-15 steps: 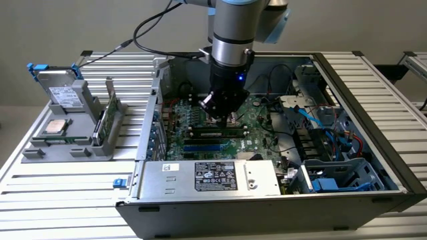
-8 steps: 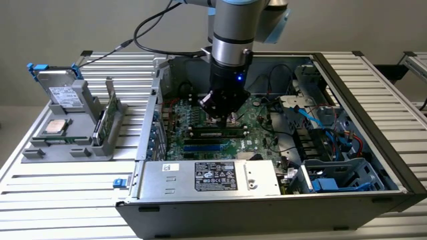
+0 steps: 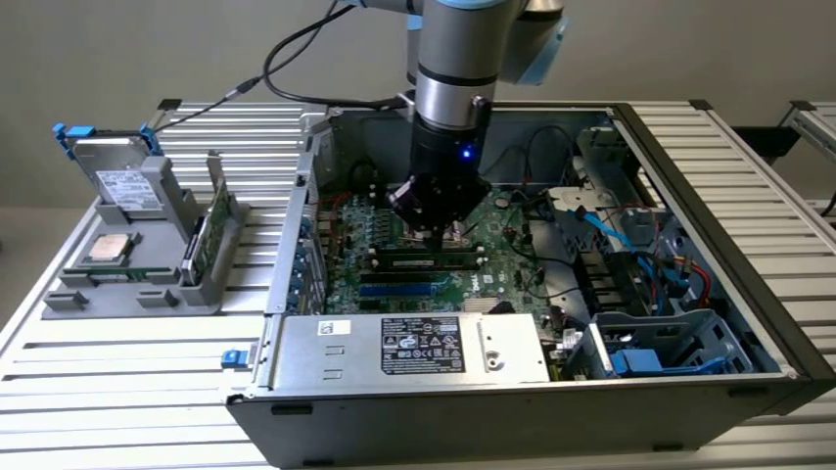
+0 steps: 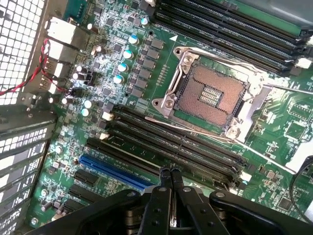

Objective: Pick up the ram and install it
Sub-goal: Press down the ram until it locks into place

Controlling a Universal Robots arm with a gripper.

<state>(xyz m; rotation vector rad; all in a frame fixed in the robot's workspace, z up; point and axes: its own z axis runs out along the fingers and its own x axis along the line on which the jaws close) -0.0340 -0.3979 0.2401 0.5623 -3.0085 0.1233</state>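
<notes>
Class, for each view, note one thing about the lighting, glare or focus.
Exterior view: even room light, soft shadow inside the case, a blue light glowing on the arm. Wrist view: glare on the socket frame and a washed-out grille; the tool looks dark and soft against the motherboard.

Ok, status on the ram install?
End effector shut, empty, low over the memory slots. Ram looks seated in a slot beside the CPU socket, latching unconfirmed. Nothing in the way.
</notes>
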